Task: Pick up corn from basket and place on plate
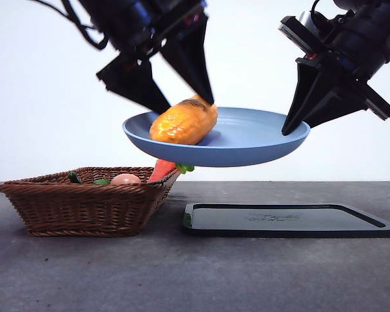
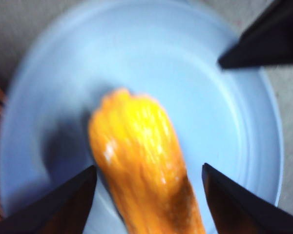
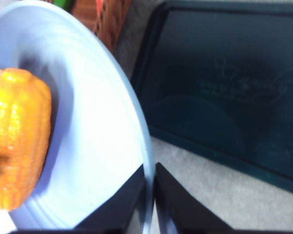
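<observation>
The corn (image 1: 183, 121) lies on the blue plate (image 1: 260, 144), which is held in the air above the table (image 1: 182, 273), over the gap between the wicker basket (image 1: 84, 207) and the black tray (image 1: 286, 220). The right pincer (image 3: 150, 192) is clenched on the plate's rim at the side away from the basket and carries it, slightly tilted. The left pincer (image 2: 149, 195) stands directly over the corn with its jaws spread, one on each side of the cob; whether either jaw touches it cannot be told, since the wrist picture is blurred. Key relation: the cob's long axis runs between the spread jaws, not across them, so a straight lift of the left pincer should clear it. In the front view the cob sits near the plate's basket-side rim, tilted, its browner end raised toward the jaws, its paler end low. Judgement: the corn is on the plate; the plate is not yet set down or released.
</observation>
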Available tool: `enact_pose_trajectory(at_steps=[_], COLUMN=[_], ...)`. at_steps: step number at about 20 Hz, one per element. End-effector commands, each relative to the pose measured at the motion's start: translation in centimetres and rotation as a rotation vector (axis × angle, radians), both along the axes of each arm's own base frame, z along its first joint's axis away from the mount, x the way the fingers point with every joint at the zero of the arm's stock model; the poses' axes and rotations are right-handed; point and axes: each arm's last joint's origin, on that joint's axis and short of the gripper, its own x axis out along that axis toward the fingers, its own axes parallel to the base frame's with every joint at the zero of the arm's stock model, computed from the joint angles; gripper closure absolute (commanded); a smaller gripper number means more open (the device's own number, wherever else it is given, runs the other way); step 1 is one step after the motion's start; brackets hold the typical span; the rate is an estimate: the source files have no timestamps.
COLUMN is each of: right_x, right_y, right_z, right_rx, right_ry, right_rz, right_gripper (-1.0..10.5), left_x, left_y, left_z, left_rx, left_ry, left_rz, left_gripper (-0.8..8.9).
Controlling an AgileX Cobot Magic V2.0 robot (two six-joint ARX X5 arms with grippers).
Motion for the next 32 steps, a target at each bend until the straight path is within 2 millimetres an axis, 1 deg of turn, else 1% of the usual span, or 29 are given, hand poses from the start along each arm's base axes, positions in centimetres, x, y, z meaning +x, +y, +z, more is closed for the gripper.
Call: enact_pose_trajectory(at_steps=[1,7,11,16,20,24,28,32], right_x=[0.4,0.5,1.4,3.4,5.4,7.1,8.1,8.2], right_y=[0.3,0.0,-1.2,-4.1,-6.1,-7.7,-8.1,-8.1], right_z=[0.4,0.2,-0.6,-2.9,-5.3,-7.7,-9.2,-9.3], right_rx=[0.017,0.016,0.011,-0.001,0.000,0.007,0.026,0.018], right_ry=[-0.008,0.007,0.044,0.117,0.138,0.168,0.184,0.171], right_rz=[0.003,-0.013,-0.071,-0.184,-0.257,-0.312,-0.313,-0.301], right_gripper=[9.4,9.4,9.4,9.4,9.4,9.4,9.4,9.4], left_x=[0.2,0.3,0.1,-0.6,-1.2,-1.6,-1.7,-1.7], left_y=[-0.5,-0.6,-0.4,0.2,0.7,1.0,1.1,1.1], left_z=[1.1,2.5,3.9,6.0,6.9,7.5,7.6,7.6], left_rx=[0.005,0.000,-0.001,-0.017,-0.034,-0.048,-0.052,-0.052], left_ry=[-0.028,-0.043,-0.048,-0.069,-0.089,-0.102,-0.103,-0.103], left_rz=[-0.026,-0.030,-0.033,-0.035,-0.035,-0.032,-0.029,-0.029], left_gripper=[4.31,4.32,4.32,4.32,4.32,4.32,4.32,4.32])
